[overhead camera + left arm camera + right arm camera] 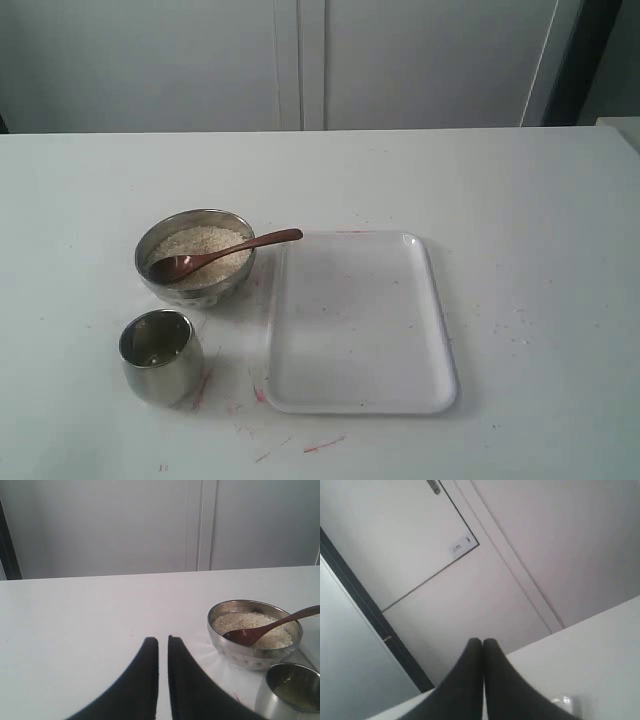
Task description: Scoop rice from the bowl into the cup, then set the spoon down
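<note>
Only the exterior view takes in the whole layout. On the white tabletop (520, 190) the bowl (195, 275) stands just left of a white tray (360, 330), and the cup (160, 357) stands upright near the bowl, on its camera side and apart from it. Neither arm shows in this view. Faint red marks (322, 444) dot the tabletop around the cup and the tray's near edge.

The left wrist view brings the containers closer. The bowl holds rice (260, 625) well up its sides. The spoon (267, 628) lies in it, scoop down on the grains, with the handle slanting up over the rim; the exterior view shows that handle reaching toward the tray. The cup's shiny inside gives back only reflections, so whether any grains lie in it I cannot tell.

The same view shows the left gripper (163, 641) over bare tabletop, beside the bowl and clear of it, its dark fingers drawn together to a thin slit and holding nothing.

The right wrist view has none of these things but a corner of the tray. The right gripper (483, 641) points up at pale wall panels (545, 555) above the tabletop's far edge, its fingers pressed together with nothing between them.
</note>
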Tool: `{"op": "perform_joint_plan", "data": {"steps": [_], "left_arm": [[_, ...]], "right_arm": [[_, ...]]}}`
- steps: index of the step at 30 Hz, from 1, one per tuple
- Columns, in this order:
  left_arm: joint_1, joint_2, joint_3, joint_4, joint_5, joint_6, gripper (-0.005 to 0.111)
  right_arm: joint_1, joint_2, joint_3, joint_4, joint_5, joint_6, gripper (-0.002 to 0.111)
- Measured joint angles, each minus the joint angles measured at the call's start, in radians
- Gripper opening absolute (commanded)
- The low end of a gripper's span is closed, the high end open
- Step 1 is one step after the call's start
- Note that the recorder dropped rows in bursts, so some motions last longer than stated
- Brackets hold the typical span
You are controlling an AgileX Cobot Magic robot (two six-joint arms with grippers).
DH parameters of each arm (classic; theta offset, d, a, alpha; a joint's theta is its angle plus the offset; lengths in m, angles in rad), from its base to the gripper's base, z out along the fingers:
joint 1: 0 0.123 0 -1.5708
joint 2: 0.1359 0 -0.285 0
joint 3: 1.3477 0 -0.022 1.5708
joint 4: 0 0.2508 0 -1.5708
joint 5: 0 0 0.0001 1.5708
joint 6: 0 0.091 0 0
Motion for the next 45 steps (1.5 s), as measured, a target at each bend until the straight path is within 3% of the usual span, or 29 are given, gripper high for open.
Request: {"op": "perform_joint_plan", "data": {"steps": [9, 16, 21, 29, 35, 45], "left_arm": [[0.000, 0.000, 0.000, 0.000, 0.000, 0.000, 0.014], [0.000, 0.000, 0.000, 0.000, 0.000, 0.000, 0.014], [0.000, 0.000, 0.000, 0.000, 0.000, 0.000, 0.014], [0.000, 0.000, 0.000, 0.000, 0.000, 0.000, 0.014], [0.000, 0.000, 0.000, 0.000, 0.000, 0.000, 0.014], [0.000, 0.000, 0.000, 0.000, 0.000, 0.000, 0.014]], "right_arm": [[0.000, -0.001, -0.011, -0.014, -0.074, 0.110, 0.000], [0.010, 0.127, -0.222, -0.234, -0.041, 0.133, 0.000], [0.050, 0.323, -0.339, -0.492, -0.161, 0.306, 0.000], [0.068, 0.613, -0.493, -1.063, -0.456, 0.782, 0.000], [0.068, 0.776, -0.561, -1.184, -0.569, 0.924, 0.000], [0.068, 0.911, -0.646, -1.507, -0.578, 1.211, 0.000]]}}
